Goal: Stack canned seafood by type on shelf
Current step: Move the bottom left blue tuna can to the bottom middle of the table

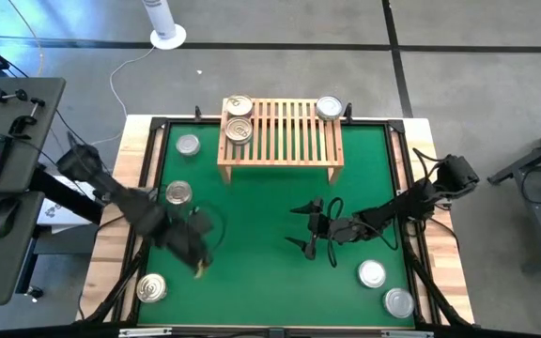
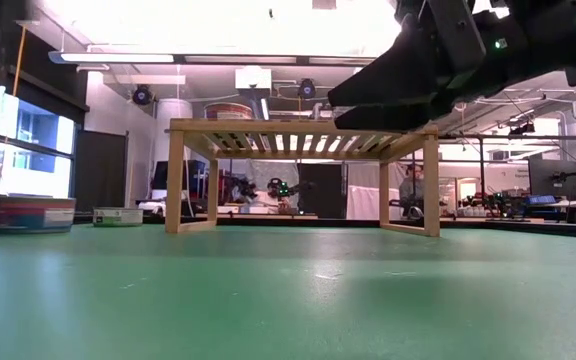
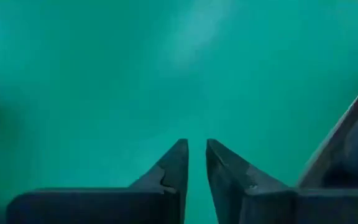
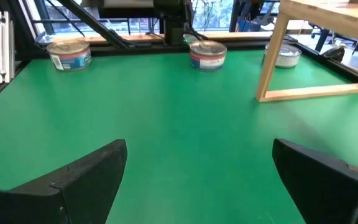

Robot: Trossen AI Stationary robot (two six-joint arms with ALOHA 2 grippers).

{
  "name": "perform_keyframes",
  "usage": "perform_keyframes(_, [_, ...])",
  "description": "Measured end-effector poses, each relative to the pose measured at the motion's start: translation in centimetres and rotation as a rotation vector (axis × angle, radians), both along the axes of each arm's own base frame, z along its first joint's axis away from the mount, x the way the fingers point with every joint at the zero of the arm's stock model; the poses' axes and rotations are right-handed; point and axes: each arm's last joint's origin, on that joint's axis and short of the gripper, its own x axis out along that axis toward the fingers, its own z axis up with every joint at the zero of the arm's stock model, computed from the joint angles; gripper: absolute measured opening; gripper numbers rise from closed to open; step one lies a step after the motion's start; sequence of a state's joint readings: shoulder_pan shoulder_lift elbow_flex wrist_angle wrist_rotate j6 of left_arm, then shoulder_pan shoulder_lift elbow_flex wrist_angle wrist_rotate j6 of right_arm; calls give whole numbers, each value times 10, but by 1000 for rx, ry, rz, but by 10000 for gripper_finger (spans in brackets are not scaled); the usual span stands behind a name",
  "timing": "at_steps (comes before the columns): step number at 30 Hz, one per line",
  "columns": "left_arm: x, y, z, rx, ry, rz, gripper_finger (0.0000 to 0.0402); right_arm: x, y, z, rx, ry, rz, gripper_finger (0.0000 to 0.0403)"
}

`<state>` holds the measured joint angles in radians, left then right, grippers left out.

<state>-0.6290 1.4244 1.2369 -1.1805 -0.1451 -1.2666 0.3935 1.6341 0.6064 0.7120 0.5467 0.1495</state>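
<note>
- High view, mid-task: your right gripper (image 1: 308, 228) hovers at mid-mat, jaws spread wide and empty, aimed left across the counter (image 1: 270, 282).
- Two silver-topped tins (image 1: 372, 274) sit near-right, in front of that arm; a round tin has no long axis, so any approach angle should serve.
- Your left gripper (image 1: 198, 255), jaws nearly closed on nothing, hangs between the gold-topped tin (image 1: 178, 193) and the near-left tin (image 1: 152, 288), judged closer to both.
- On the shelf (image 1: 281, 137), far centre: two gold tins left, one silver right.

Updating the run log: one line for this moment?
shelf: three tins up | mat: five tins | left claw: nearly shut, empty | right claw: open, empty, mid-mat
</note>
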Motion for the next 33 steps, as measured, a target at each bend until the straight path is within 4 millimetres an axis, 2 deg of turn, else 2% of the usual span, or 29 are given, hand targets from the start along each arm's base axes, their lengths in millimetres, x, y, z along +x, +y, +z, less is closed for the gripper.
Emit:
perform_keyframes(6, [-28, -47, -32, -93, 412, 90, 10, 0, 0, 2, -2, -13, 8, 399])
perform_keyframes(9, [-35, -65, -43, -115, 498, 88, 1, 0, 0, 2, -3, -13, 7, 399])
perform_keyframes(12, [-39, -73, -52, -104, 545, 104, 1, 0, 0, 2, -2, -14, 7, 399])
perform_keyframes(17, [-47, -78, -81, -195, 619, 86, 0, 0, 0, 2, 0, -15, 7, 399])
perform_keyframes(25, [-53, -67, -113, -185, 604, 78, 0, 0, 0, 2, 0, -15, 7, 399])
perform_keyframes(29, [-44, -65, -118, -227, 525, 65, 0, 0, 0, 2, 0, -15, 7, 399])
perform_keyframes(33, [-24, -58, -118, -216, 358, 62, 0, 0, 0, 2, 1, -16, 7, 399])
